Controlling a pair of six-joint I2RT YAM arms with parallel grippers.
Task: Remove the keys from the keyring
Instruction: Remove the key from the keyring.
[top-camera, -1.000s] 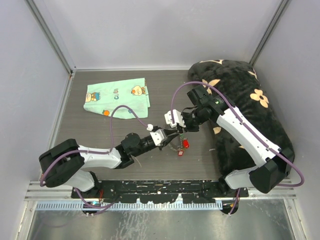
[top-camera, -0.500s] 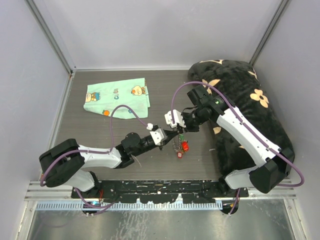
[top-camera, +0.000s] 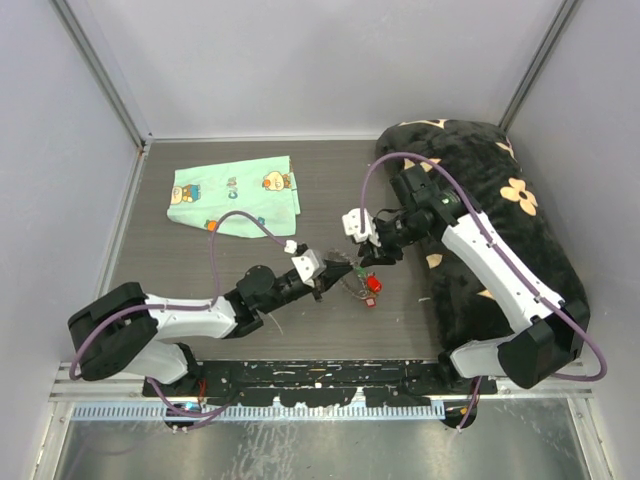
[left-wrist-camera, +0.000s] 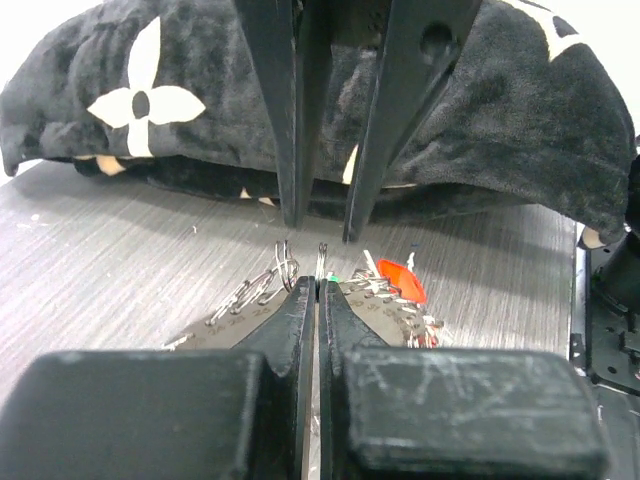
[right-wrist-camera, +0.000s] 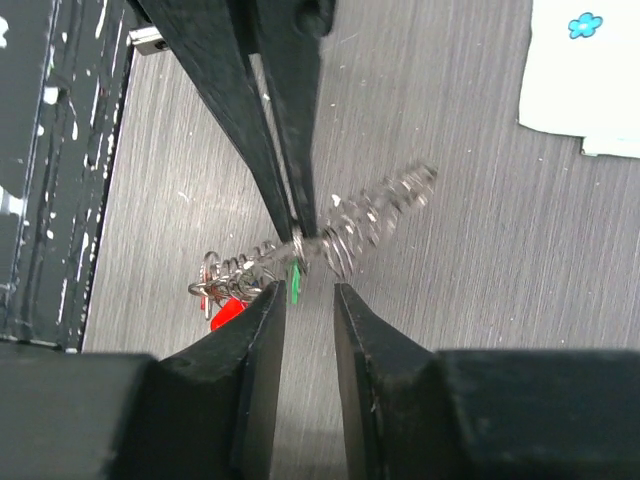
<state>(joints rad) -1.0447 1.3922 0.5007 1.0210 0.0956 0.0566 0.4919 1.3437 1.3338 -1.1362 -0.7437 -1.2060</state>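
The keyring (top-camera: 352, 283) is a thin silver wire loop fringed with small keys. It hangs low over the wood table. My left gripper (top-camera: 328, 277) is shut on its wire, which shows between the closed tips in the left wrist view (left-wrist-camera: 318, 285). A red-headed key (top-camera: 372, 285) lies on the ring's right side and shows in the left wrist view (left-wrist-camera: 400, 280). A green-headed key (right-wrist-camera: 296, 281) hangs just under the pinch point. My right gripper (top-camera: 366, 258) is open with a narrow gap and empty, its tips (right-wrist-camera: 308, 292) just short of the ring (right-wrist-camera: 370, 215).
A mint-green cartoon-print cloth (top-camera: 235, 195) lies at the back left. A large black cushion with cream flowers (top-camera: 490, 220) fills the right side, under the right arm. Grey walls close in the table on three sides.
My right gripper has opened slightly and stayed close to the ring. My left gripper has held nearly still with the ring.
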